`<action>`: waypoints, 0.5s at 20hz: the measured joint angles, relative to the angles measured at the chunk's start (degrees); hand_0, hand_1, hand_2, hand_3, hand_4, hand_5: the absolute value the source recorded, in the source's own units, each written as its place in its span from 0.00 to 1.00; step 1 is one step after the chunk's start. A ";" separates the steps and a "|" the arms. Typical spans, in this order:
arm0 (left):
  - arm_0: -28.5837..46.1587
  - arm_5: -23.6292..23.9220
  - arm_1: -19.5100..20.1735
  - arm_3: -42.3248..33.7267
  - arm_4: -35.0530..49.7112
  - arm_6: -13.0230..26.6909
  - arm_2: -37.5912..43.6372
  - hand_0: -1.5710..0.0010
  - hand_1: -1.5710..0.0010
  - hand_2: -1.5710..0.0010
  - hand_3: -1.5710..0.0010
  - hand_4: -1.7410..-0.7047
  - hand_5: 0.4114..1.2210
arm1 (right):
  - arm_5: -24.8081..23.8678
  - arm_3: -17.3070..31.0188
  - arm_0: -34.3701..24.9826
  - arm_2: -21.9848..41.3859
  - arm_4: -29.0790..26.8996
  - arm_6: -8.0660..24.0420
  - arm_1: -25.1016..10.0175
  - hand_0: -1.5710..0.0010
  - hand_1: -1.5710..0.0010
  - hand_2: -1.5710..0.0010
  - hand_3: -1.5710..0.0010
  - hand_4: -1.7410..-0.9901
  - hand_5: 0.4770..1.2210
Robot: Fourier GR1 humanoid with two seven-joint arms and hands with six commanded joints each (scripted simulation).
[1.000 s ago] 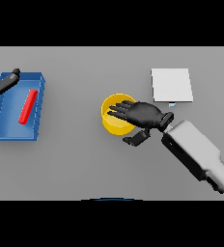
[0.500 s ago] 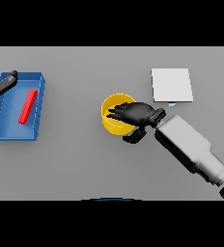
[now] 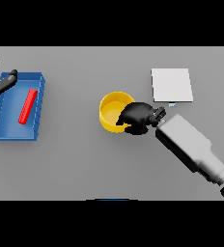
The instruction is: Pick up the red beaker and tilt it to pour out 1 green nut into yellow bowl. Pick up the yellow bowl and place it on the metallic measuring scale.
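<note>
Right hand (image 3: 139, 117): curled over the near right rim of the bowl (image 3: 111, 112), fingers folded down across the rim, apparently gripping it; the arm reaches in from the lower right.
Why held so: a grip on the rim suits lifting the bowl; my guess is the carrying step is in hand.
Bowl: yellow, upright on the counter (image 3: 85, 164), near the middle of the view; whether a nut lies inside cannot be made out.
Scale (image 3: 171, 85): pale square plate to the upper right of the bowl, apart from it, nothing on it; it sits on the same side as the working arm, so the carry looks short.
Beaker (image 3: 28, 106): the red piece lies on its side in the blue tray (image 3: 39, 111) at far left, well apart from the bowl.
Left hand (image 3: 2, 83): at the tray's upper left corner, fingers fairly straight, holding nothing.
Next, as I judge: lift, move right and away, set down level on the plate.
</note>
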 measured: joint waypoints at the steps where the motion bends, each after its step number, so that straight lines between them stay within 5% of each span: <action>1: -0.10 0.18 -0.04 0.18 -0.24 -0.05 -0.11 1.00 1.00 1.00 1.00 0.92 0.37 | 0.52 -0.46 0.19 -0.05 -0.34 0.70 -0.02 0.15 0.16 0.21 0.32 0.11 0.93; 10: -0.39 0.06 0.38 0.07 -0.21 -0.53 0.04 1.00 1.00 1.00 1.00 0.93 0.36 | 4.96 -5.82 -0.82 -1.81 -3.09 3.35 -2.62 0.02 0.02 0.08 0.26 0.01 0.99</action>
